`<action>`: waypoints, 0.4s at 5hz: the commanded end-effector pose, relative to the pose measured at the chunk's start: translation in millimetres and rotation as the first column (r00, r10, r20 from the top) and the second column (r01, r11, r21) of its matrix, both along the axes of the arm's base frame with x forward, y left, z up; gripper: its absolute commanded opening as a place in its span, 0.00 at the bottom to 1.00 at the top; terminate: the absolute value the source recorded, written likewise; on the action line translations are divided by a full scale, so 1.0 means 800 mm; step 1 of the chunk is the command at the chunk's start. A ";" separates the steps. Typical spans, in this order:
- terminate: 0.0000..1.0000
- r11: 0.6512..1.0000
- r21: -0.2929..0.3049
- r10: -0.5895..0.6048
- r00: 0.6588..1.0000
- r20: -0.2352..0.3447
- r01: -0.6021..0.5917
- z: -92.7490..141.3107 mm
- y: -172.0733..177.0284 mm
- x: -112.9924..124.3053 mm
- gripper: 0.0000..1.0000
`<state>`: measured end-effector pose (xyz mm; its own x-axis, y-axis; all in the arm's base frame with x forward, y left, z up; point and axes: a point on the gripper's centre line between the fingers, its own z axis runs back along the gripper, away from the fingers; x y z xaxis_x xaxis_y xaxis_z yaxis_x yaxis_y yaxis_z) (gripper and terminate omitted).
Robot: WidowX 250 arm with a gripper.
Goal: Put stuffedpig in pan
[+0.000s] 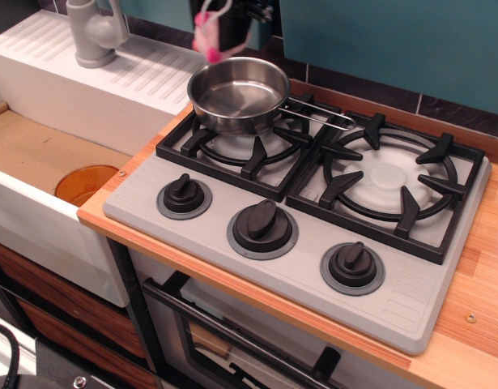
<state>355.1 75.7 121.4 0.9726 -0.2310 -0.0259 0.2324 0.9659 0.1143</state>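
Leftmost sat a white sink point(38, 207) with a ribbed drainboard point(111, 65), a grey tap point(95, 32) standing at its back and an orange disc point(85, 182) lying on the basin floor. Right of the sink ran the wooden table point(475, 324), and set into it was a grey stove top point(313, 267) with three black knobs point(263, 225) in a row along its front and an oven door handle point(232, 336) below. Over the left burner grate point(232, 146) rested the pan point(236, 93) — shiny steel, empty, with its thin wire handle point(321, 113) pointing right toward the second grate point(386, 182). Above the pan's back-left rim, at the top edge of the view, hung the pincer point(224, 14), dark and mostly cut off by the frame. It was closed on the pig point(208, 36), which dangled beneath it — pale pink with brighter pink tips, a white cord loop point(224, 6) showing near the top. The pig hung clear of the pan, above and slightly behind its rim, not touching the metal. How far the jaws were parted around the toy could not be made out, since the frame edge hid most of them. Behind everything ran a teal wall point(394, 40) over dark tiles point(370, 91).
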 end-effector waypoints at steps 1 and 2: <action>0.00 1.000 0.009 -0.028 0.997 0.067 0.028 0.007 -0.003 0.025 1.00; 0.00 0.999 0.025 -0.025 0.998 0.061 0.024 0.015 -0.001 0.020 1.00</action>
